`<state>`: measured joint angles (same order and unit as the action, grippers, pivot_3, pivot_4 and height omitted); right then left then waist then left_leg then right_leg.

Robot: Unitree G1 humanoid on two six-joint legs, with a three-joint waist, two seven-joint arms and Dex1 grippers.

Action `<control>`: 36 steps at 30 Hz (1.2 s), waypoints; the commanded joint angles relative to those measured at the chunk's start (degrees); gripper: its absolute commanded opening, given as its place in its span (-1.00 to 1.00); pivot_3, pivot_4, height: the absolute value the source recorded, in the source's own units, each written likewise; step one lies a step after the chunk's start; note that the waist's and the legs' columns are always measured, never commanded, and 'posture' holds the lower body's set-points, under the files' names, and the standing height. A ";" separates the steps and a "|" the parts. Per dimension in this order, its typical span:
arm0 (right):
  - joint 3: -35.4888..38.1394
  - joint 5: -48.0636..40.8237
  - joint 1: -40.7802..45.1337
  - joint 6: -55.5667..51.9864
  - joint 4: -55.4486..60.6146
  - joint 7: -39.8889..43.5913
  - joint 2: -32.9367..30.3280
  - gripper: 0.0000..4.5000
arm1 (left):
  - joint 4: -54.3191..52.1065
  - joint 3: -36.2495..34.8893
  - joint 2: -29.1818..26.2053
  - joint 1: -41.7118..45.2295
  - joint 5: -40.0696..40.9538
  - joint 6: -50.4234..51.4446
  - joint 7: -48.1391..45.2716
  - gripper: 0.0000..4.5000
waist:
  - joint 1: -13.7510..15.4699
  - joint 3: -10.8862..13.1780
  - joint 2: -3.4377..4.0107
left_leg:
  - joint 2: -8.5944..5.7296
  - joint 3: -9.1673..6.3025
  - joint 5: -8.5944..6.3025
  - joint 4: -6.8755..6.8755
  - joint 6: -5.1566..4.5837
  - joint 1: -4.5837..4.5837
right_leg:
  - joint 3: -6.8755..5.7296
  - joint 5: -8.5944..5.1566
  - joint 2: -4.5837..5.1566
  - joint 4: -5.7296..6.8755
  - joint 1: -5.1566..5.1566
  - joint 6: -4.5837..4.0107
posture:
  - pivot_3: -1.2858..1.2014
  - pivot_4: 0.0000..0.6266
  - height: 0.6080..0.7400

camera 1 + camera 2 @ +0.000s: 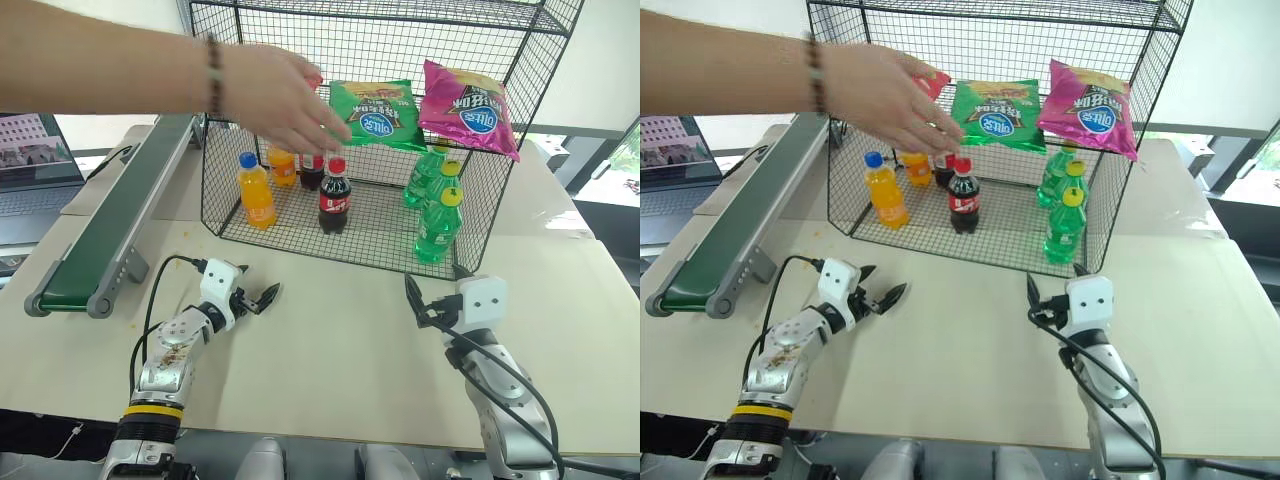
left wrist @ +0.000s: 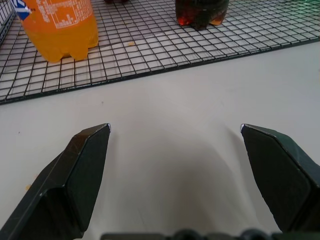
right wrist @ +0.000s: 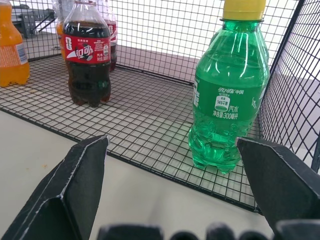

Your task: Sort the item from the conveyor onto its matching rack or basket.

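- While both arms are resting low over the pale table (image 1: 330,370), the left gripper (image 1: 262,298) is hovering just above the tabletop with its two black fingers spread wide and nothing between them.
- The right gripper (image 1: 1032,297) is sitting near the front edge of the rack (image 1: 520,60), fingers likewise splayed wide and holding nothing; in the right wrist view the fingers (image 3: 75,185) are framing a green bottle with a yellow cap (image 3: 227,100).
- The conveyor (image 1: 110,225) is lying along the robot's left side of the table, its dark green belt bare at the near end.
- A laptop (image 1: 35,165) is standing open beyond the conveyor, further left.
- On the rack's bottom grid shelf, an orange soda bottle (image 1: 255,192) and a cola bottle with a red label (image 1: 335,197) are standing upright toward the left and middle; more green bottles (image 1: 428,175) are standing at the right.
- A second orange bottle (image 1: 283,165) is standing further back, partly hidden.
- On the upper shelf, the green chip bag (image 1: 375,112) is lying flat, with the magenta bag (image 1: 467,108) just beside it on the right, overhanging the shelf front.
- A person's hand (image 1: 275,100) is reaching in from the left, fingertips at the green bag's left edge; whether they are touching it cannot be told.
- A red bag (image 1: 932,82) is peeking out behind the hand.
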<state>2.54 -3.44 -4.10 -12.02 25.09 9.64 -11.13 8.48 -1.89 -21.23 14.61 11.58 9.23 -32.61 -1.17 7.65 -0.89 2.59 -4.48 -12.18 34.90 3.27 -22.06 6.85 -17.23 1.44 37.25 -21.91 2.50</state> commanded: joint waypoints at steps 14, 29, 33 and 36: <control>0.10 0.07 0.95 0.37 2.25 -0.43 0.16 1.00 | -0.57 -1.04 -0.26 1.08 0.24 -0.70 0.24 0.97 | 0.00 0.00 0.00 | 0.00 0.00 0.00 0.00 0.00 0.00 | 0.00 0.00 0.00 0.01 0.00 0.00 | 0.03 -0.52 1.00; -0.44 -0.12 1.11 0.11 2.12 0.64 -0.32 1.00 | -2.82 -1.92 -0.38 -0.68 0.73 -0.10 0.81 0.97 | 0.00 0.00 0.00 | 0.00 0.00 0.00 0.01 0.00 0.00 | 0.00 0.00 0.00 0.03 0.00 0.00 | 0.03 -0.52 1.00; -0.38 -0.37 0.98 -0.09 2.51 1.04 -0.68 1.00 | -3.25 -2.10 -0.38 -1.20 0.94 -0.08 0.67 0.97 | -0.01 0.00 0.00 | 0.00 0.00 0.00 0.00 0.00 0.01 | 0.00 0.00 0.00 0.03 0.00 0.00 | 0.03 -0.52 1.00; -0.23 -0.70 1.06 -0.52 2.67 1.51 -1.11 1.00 | -3.81 -2.65 -0.56 -1.89 1.35 0.32 0.66 0.97 | 0.01 0.00 0.00 | 0.00 0.00 0.00 0.02 0.00 0.00 | 0.00 0.00 0.00 0.03 0.00 0.00 | 0.03 -0.52 1.00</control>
<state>1.83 -3.52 -3.59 -12.30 25.22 10.83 -11.85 7.40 -3.34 -21.33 12.97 11.70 9.24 -32.03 -1.16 7.64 -0.89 2.59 -4.49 -12.18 34.91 3.27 -22.05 6.85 -17.23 1.44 37.29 -21.91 2.50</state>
